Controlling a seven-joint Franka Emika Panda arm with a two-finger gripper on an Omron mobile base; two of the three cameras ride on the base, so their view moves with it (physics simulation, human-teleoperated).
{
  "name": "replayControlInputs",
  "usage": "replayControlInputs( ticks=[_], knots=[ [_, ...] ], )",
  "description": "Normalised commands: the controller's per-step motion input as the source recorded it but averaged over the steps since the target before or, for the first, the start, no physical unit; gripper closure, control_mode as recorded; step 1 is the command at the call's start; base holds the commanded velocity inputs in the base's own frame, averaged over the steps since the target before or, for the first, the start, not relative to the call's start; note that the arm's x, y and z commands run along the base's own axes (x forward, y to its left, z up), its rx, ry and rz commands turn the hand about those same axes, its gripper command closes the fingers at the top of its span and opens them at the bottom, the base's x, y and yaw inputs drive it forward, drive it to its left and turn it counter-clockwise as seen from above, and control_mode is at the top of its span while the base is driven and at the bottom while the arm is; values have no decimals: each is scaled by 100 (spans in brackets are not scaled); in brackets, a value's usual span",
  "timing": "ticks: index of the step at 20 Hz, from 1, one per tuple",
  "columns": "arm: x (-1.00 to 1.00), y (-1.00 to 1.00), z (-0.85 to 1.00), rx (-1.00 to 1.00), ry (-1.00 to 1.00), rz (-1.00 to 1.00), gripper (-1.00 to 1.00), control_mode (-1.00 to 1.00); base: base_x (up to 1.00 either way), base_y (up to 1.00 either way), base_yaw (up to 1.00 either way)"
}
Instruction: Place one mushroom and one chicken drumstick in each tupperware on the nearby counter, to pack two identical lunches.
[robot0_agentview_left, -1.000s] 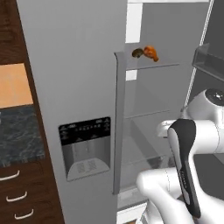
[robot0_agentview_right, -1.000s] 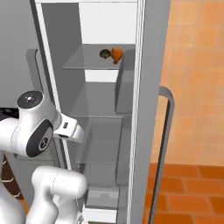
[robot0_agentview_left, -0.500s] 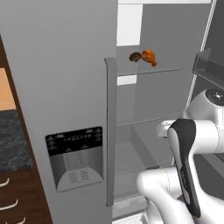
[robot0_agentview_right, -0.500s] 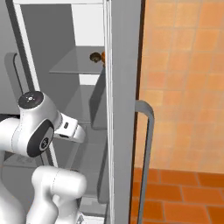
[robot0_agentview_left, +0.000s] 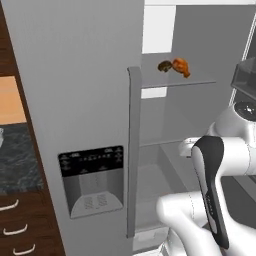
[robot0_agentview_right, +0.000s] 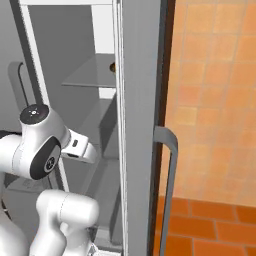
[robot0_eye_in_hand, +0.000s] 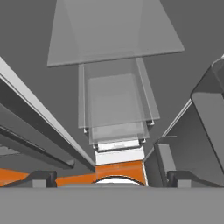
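The right-hand grey fridge door is standing open in front of the robot, with glass shelves (robot0_agentview_left: 175, 84) showing inside the cabinet. On an upper shelf a chicken drumstick (robot0_agentview_left: 181, 66) is lying beside a small dark mushroom (robot0_agentview_left: 164, 66), the two touching or nearly so; from the right side, only a sliver of them is peeking past the edge of the right-hand door (robot0_agentview_right: 141, 125). The left door (robot0_agentview_left: 75, 110) is carrying a dark dispenser panel (robot0_agentview_left: 91, 179), and beyond it a strip of the speckled counter (robot0_agentview_left: 17, 157) is showing over dark wood drawers (robot0_agentview_left: 20, 227). The white arm is bending low in front of the open compartment, well below the food. Its gripper (robot0_eye_in_hand: 111, 178) is pointing into the fridge interior with its dark fingertips (robot0_eye_in_hand: 39, 178) standing wide apart, nothing between them.
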Motion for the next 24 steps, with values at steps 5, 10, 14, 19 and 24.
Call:
replayControlInputs(
  ticks=[5,10,14,19,24],
  knots=[
    [0,0,0,0,0,0,-100,100,52,-5,0],
    [0,0,0,0,0,0,-100,100,22,-7,0],
    [0,0,0,0,0,0,-100,100,0,-5,0],
    [0,0,0,0,0,0,-100,100,0,0,0],
    [12,5,3,-1,-1,-4,-100,-100,2,2,-1]
  ],
)
